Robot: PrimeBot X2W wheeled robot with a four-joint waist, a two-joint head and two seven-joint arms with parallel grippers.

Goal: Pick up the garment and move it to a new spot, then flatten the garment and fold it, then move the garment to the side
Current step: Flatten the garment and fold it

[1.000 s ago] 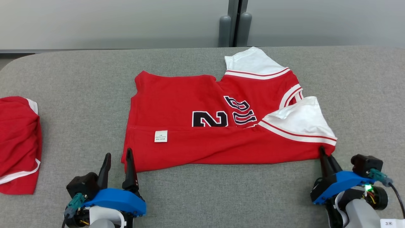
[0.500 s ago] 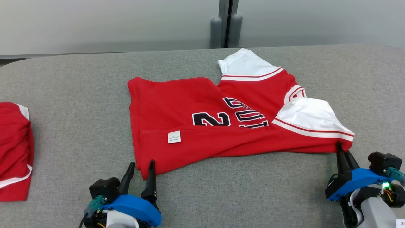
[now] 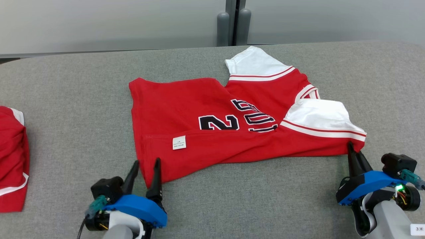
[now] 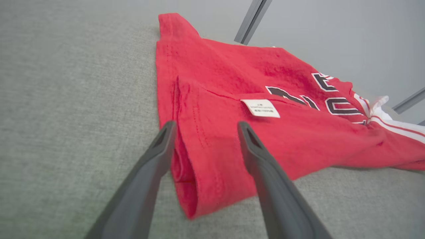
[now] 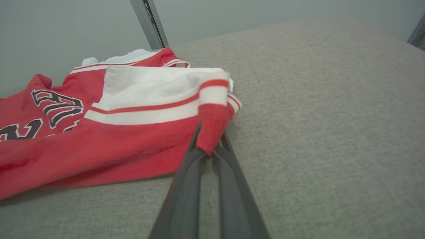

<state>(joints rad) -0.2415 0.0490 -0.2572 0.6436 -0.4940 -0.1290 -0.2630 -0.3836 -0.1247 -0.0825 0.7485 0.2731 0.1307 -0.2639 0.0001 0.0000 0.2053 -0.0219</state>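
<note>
The garment (image 3: 212,126) is a red jersey with white striped sleeves and black numbers, lying folded on the grey table (image 3: 73,99). A white label (image 3: 179,142) faces up near its front left. My left gripper (image 3: 146,163) stands open at the garment's near left corner (image 4: 202,172), one finger on each side of the red cloth. My right gripper (image 3: 352,146) is shut on the garment's near right corner (image 5: 212,127), pinching red fabric just below the white sleeve (image 5: 156,86).
Another red garment (image 3: 11,159) with white trim lies at the table's left edge. A grey wall with two rounded posts (image 3: 232,25) runs behind the table's far edge.
The right gripper has drawn its corner rightward, stretching the garment. The left gripper has shifted right and now straddles the near left corner. The head camera has also shifted.
</note>
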